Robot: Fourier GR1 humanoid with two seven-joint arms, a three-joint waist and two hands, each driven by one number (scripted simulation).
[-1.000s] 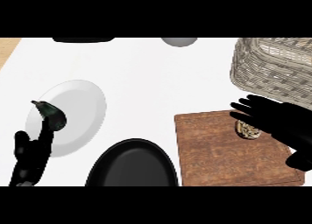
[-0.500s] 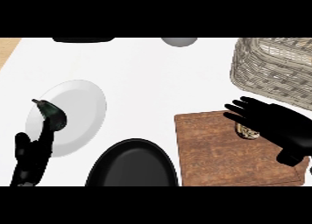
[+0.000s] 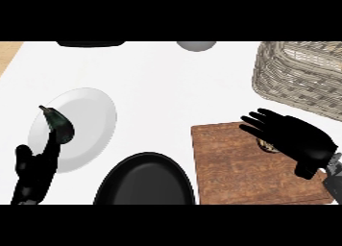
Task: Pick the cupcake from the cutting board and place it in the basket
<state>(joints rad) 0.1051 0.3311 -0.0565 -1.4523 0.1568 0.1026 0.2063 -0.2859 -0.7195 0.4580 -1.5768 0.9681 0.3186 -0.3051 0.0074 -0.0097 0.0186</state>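
Black right hand (image 3: 296,139) spread flat above cupcake (image 3: 267,144)

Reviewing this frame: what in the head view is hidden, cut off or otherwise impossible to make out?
- Cupcake: mostly covered by the right hand; only a sliver shows, so contact cannot be judged.
- Basket: cut off by the right and top edges; its inside is only partly seen.
- Black oval dish: lower part cut off.
- Dark object and grey round object at the top edge: too cropped to identify.
- Left hand: wrist cut off at the bottom.
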